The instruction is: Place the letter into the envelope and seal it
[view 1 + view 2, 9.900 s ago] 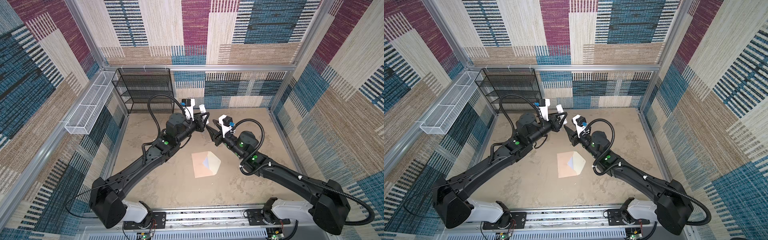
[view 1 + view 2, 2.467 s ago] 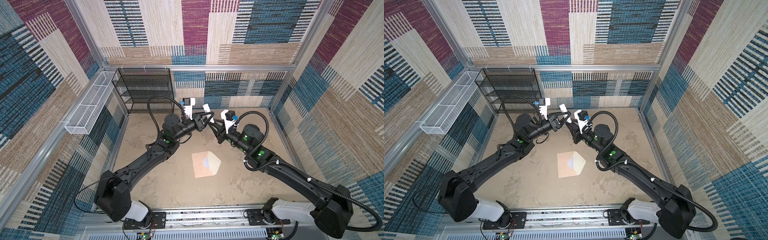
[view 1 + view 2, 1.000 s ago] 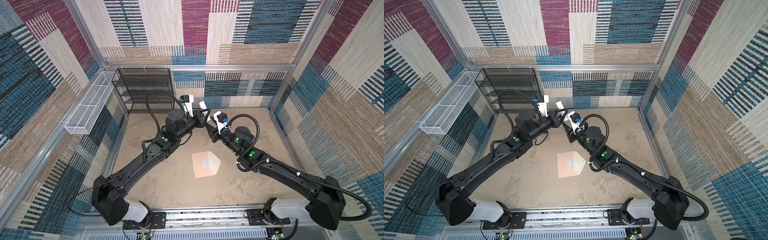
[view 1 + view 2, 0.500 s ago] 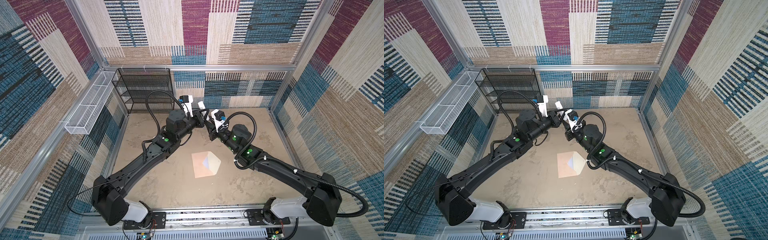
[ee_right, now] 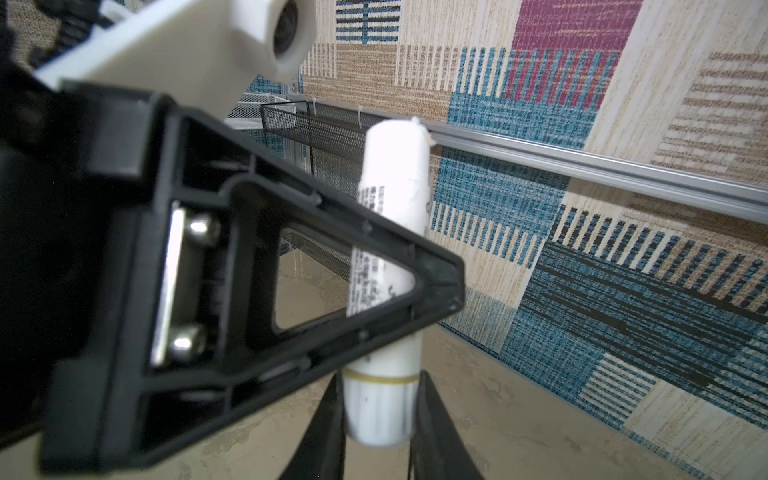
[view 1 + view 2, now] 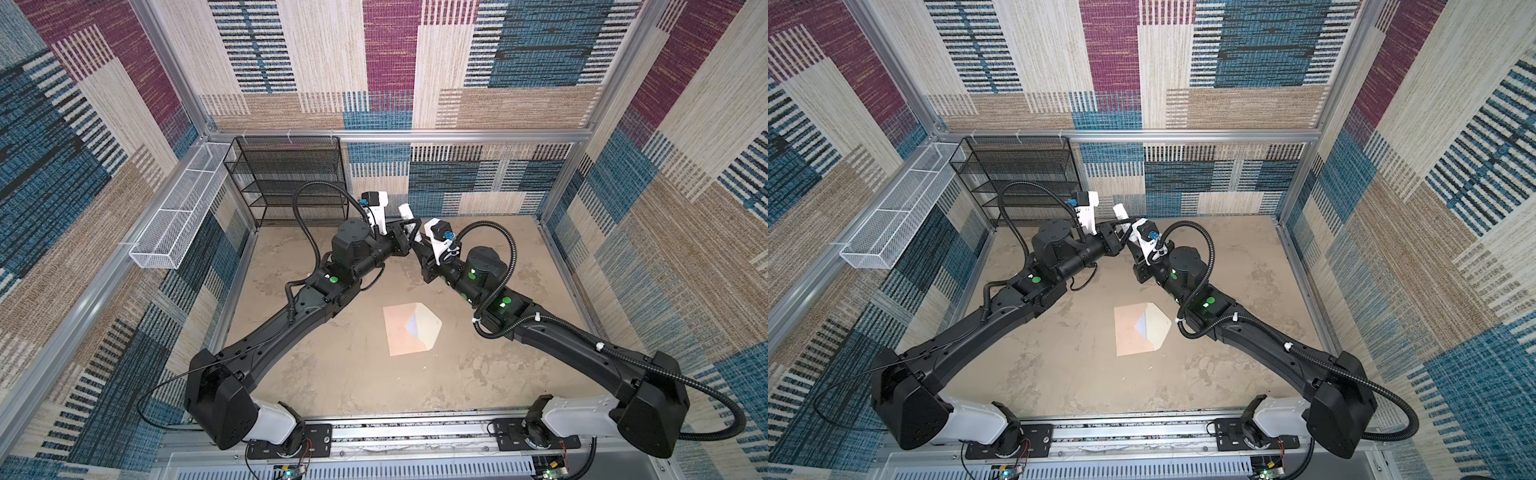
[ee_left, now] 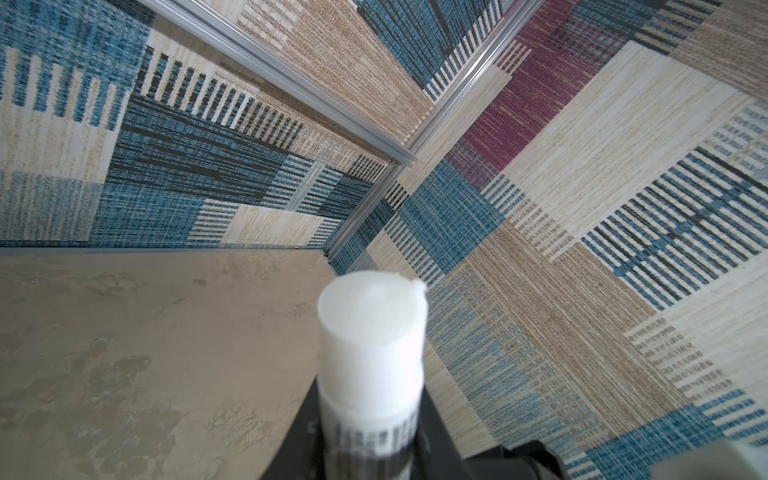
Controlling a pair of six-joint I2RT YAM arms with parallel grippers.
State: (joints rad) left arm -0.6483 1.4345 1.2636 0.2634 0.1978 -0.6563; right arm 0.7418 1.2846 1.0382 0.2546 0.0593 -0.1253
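The envelope [image 6: 397,336] lies flat on the sandy table [image 6: 340,374], a little right of the middle and nearer the front than the grippers, with its cream flap open and pointing right. At its mouth shows a pale wedge with a bluish tint: the letter [image 6: 414,328], tucked inside, with the rest of it hidden under the peach front. In the far left corner stands a black mesh rack [image 6: 291,178] with several shelves. A white wire basket [image 6: 178,224], split into compartments, hangs along the left wall. Both look empty from the top views. Above the far middle of the table the two arms meet at a single white glue stick [image 6: 1119,211], which is held roughly upright and well apart from the envelope. The left gripper [image 7: 370,440] pinches the tube at its printed label, and the plain white end stands out past the fingers. The right gripper [image 5: 379,419] is closed on the tube's other end, below a thin yellow ring, with one black finger against each side. In that wrist view a finger of the left gripper crosses in front of the tube. Counted: one envelope, one letter, one glue stick, one rack, one basket, two arms, two grippers
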